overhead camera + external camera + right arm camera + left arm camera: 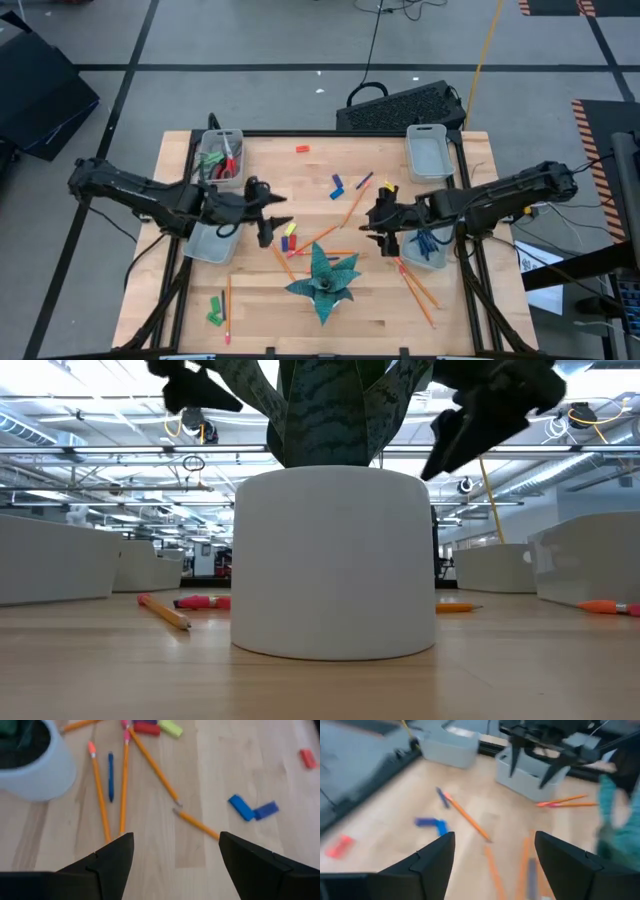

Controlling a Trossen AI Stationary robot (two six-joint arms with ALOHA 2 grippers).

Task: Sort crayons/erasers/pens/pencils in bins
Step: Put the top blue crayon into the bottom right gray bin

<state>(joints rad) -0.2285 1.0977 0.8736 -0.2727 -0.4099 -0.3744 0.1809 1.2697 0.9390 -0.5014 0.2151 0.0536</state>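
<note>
Orange pencils (352,205) lie scattered on the wooden table, more of them at the near right (420,290). A dark blue pen (110,775) rests flat between two pencils (100,795) beside the white pot (30,765). Blue pens (432,243) lie in the near right bin (428,262). The other bins stand at far right (428,150), far left (222,155) and near left (208,243). My left gripper (272,218) hovers open above the table left of centre (492,850). My right gripper (374,226) hovers open right of centre (172,852). Neither holds anything.
A potted plant (325,280) in a white pot (335,560) stands near the front centre. Small red (302,149), blue (338,185), green (216,310) and yellow (291,230) pieces lie loose. The far left bin holds scissors (228,160). A black case lies beyond the table.
</note>
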